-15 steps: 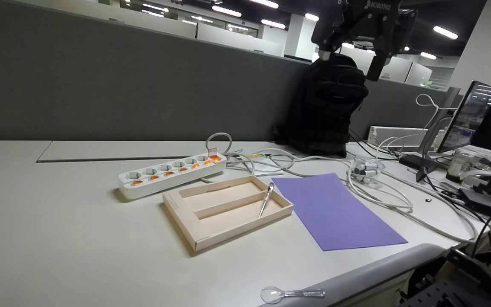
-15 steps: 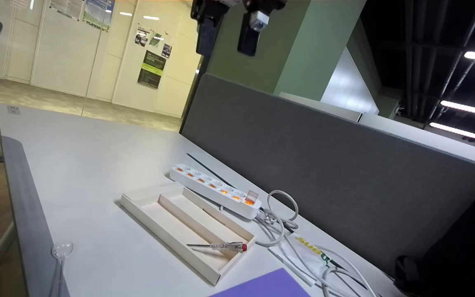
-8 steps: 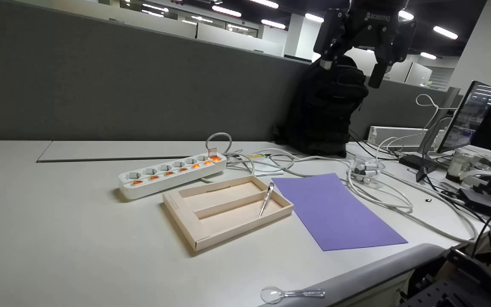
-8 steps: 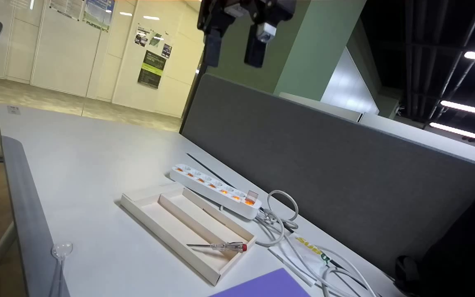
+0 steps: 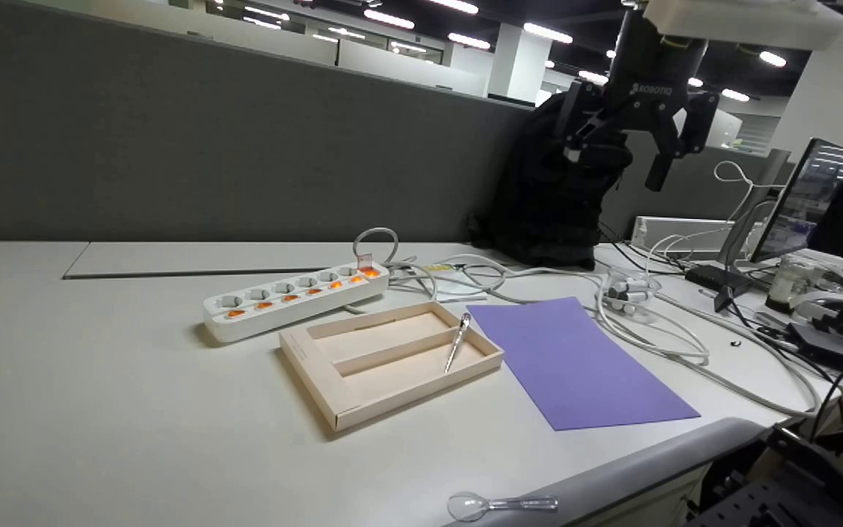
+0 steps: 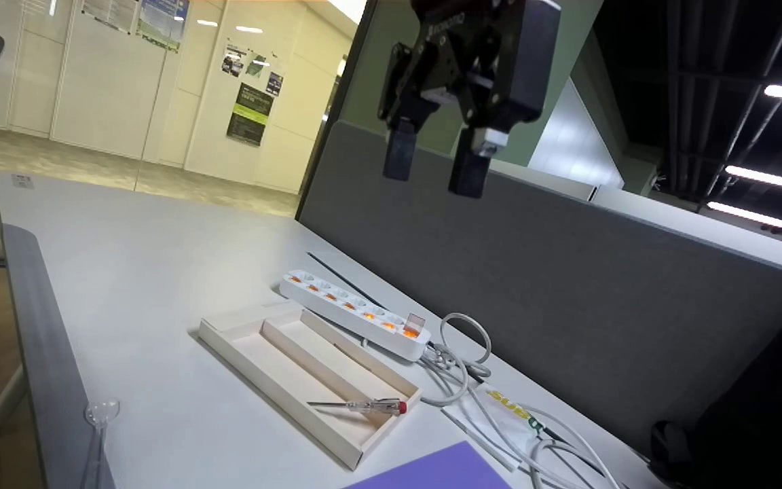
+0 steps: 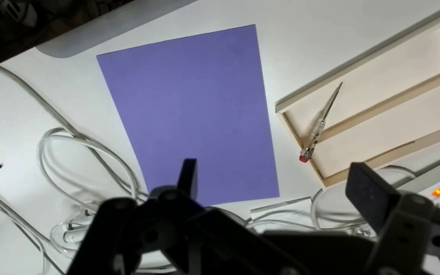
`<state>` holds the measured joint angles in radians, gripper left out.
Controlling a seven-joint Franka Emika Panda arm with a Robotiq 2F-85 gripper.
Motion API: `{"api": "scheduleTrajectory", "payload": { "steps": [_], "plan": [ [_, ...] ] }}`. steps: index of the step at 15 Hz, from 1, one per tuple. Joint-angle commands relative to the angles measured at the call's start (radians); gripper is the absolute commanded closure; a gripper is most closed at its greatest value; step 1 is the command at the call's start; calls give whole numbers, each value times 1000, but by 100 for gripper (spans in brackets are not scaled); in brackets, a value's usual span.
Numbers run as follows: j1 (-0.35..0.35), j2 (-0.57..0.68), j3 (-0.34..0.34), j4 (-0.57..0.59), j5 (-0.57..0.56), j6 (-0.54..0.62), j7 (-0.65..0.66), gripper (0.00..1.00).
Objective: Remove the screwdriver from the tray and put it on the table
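Observation:
The screwdriver (image 5: 458, 342) has a clear handle, a red end cap and a thin metal shaft. It lies tilted in the light wood tray (image 5: 319, 380), its handle end resting over the tray's short end rim and its tip down in one compartment. It also shows in an exterior view (image 6: 367, 406) and in the wrist view (image 7: 318, 128). The tray stands on the off-white table (image 5: 136, 410). My gripper (image 5: 615, 167) is open and empty, high above the table. In the wrist view the fingers of the gripper (image 7: 275, 172) stand wide apart, with the screwdriver beyond them.
A purple sheet (image 5: 582, 366) lies beside the tray's screwdriver end. A white power strip (image 5: 297, 300) and loose cables (image 6: 459, 367) lie behind the tray. A clear spoon (image 5: 502, 505) lies at the front edge. A grey partition (image 5: 231, 146) and black backpack (image 5: 553, 190) stand at the back.
My gripper has moved down in both exterior views, with its jaws still open. It has also moved rightward in both. The screwdriver and tray have not moved.

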<state>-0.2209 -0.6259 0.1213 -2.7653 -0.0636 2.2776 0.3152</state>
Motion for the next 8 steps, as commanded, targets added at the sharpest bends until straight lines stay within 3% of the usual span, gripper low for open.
{"api": "scheduleTrajectory", "payload": {
  "steps": [1,8],
  "plan": [
    [-27,88,-4,20,-35,50,81,0],
    [-27,307,22,98,-89,169,160,0]
  ]
}}
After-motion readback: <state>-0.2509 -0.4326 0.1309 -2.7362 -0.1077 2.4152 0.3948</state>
